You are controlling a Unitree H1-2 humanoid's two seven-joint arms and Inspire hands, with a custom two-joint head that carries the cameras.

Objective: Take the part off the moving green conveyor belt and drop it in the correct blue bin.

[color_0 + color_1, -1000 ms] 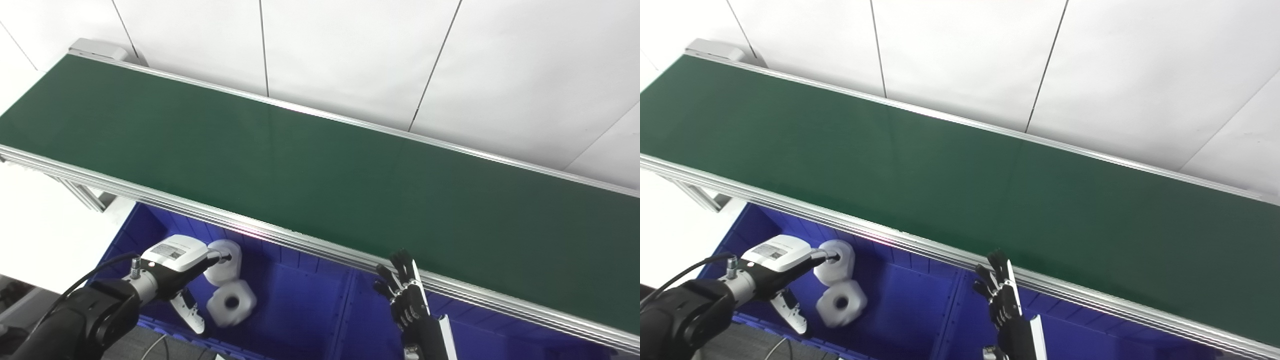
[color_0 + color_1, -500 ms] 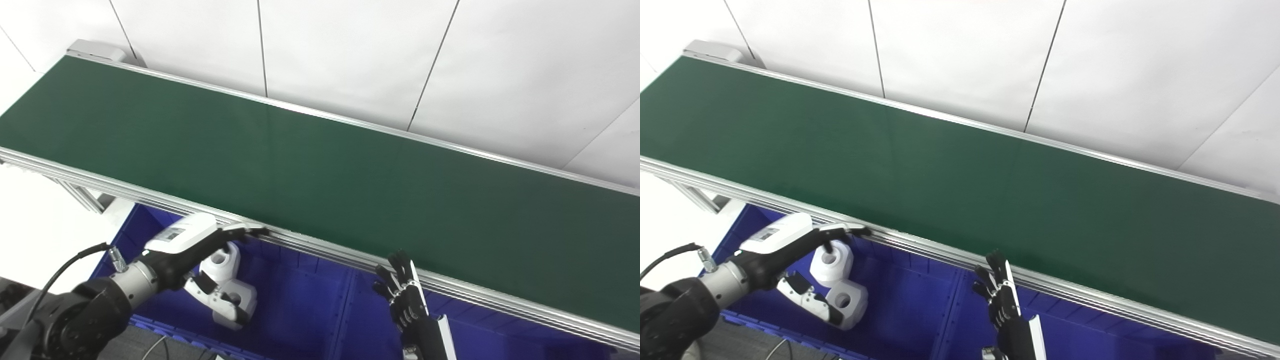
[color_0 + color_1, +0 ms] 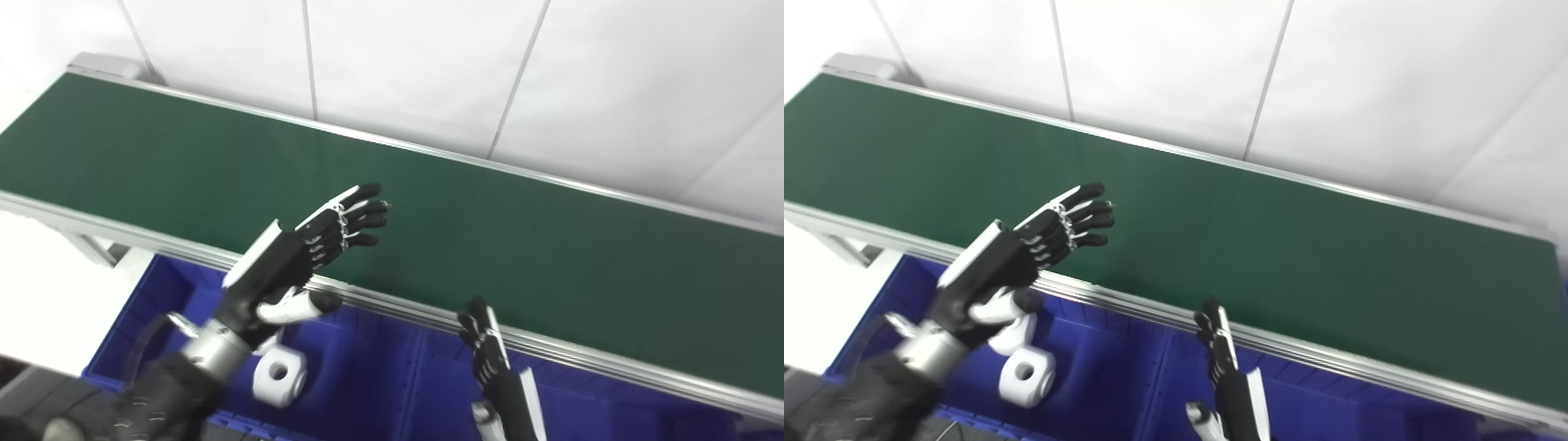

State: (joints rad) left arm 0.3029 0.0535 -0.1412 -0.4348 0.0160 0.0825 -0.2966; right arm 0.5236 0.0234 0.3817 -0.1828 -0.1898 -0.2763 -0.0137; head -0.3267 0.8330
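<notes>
The green conveyor belt (image 3: 465, 245) runs across the view with no part on it. My left hand (image 3: 306, 251) is open and empty, raised over the belt's near rail with its fingers stretched out over the belt. My right hand (image 3: 490, 361) is open and empty, held upright just below the near rail, over the blue bins. Two white parts (image 3: 278, 375) lie in the left blue bin (image 3: 361, 380); the upper one is mostly hidden behind my left hand. The same lower part shows in the right eye view (image 3: 1026, 383).
The belt's aluminium near rail (image 3: 551, 346) stands between my right hand and the belt. A second blue bin (image 3: 582, 410) lies to the right of a divider. A white panelled wall (image 3: 429, 61) is behind the belt.
My left hand has risen out of the left bin and swung up over the belt's near edge, fingers spread. The right hand has barely moved. The camera has shifted a little.
</notes>
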